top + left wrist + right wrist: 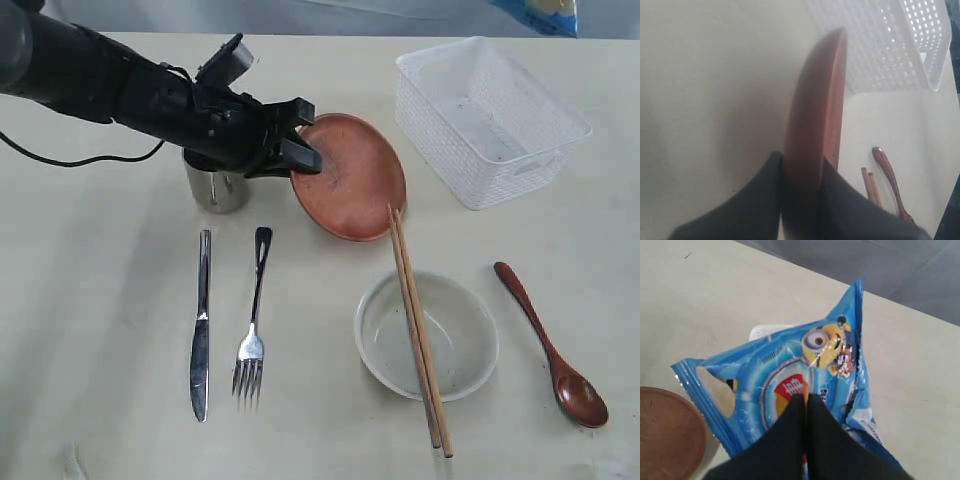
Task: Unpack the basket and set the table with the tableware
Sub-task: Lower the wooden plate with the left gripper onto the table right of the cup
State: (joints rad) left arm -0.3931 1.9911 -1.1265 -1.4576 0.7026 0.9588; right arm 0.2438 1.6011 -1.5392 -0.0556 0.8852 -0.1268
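The left gripper [304,136] clamps its two dark fingers on the near rim of the reddish-brown plate [352,180]. It holds the plate tilted on edge above the table [90,300], just right of the steel cup [213,192]. The left wrist view shows the plate edge-on, one finger against each face.

The right gripper [806,407], its fingers pressed together, pinches the blue snack bag [790,365] and holds it aloft beyond the white basket [470,175], which stands at the far right with nothing showing inside.

The rest of the tableware is laid out. The knife [201,330] and fork [256,310] lie side by side on the left. The white bowl [465,345] sits at centre with the chopsticks [416,320] resting across it. The dark red spoon [550,345] lies to the right of the bowl.

The step in hand appears to be setting down the plate, seemingly the last piece to place. The next move calls for levelling it and lowering it flat onto open table before the fingers let go. It must stay clear of the far chopstick tips, which lie just beside its lower rim.

Whether that lower rim already touches the table cannot be told. The arm hides part of the cup. In the exterior view only a corner of the bag shows at the top edge, and the right arm is out of frame.
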